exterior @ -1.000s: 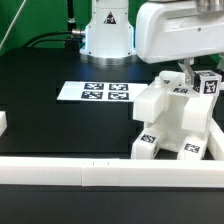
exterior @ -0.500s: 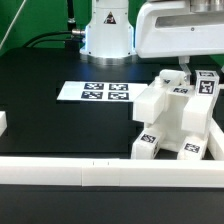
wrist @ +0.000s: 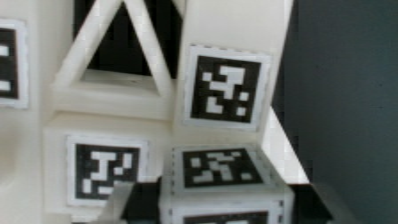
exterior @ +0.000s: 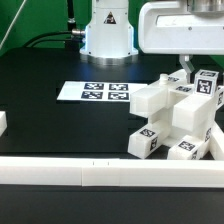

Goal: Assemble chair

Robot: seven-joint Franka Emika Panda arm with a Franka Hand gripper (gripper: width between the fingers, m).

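lying on the black table (exterior: 60,130) at the exterior view's right, the chair (exterior: 172,125) rests just behind the long white rail (exterior: 100,174), tilted a little, its tags facing outward. the gripper (exterior: 187,68) reaches down onto its upper rear part, jaws pinching a piece of the chair. the marker board (exterior: 97,93) lies flat, well apart, toward the left.

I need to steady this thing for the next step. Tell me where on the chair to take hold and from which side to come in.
Grip the chair at the small tagged block on top, coming down from above, probably where the hand is now. That part is narrow and stands up clear of the blocky body; the lower blocks look too wide. The white rail in front and the table beneath block a low approach.
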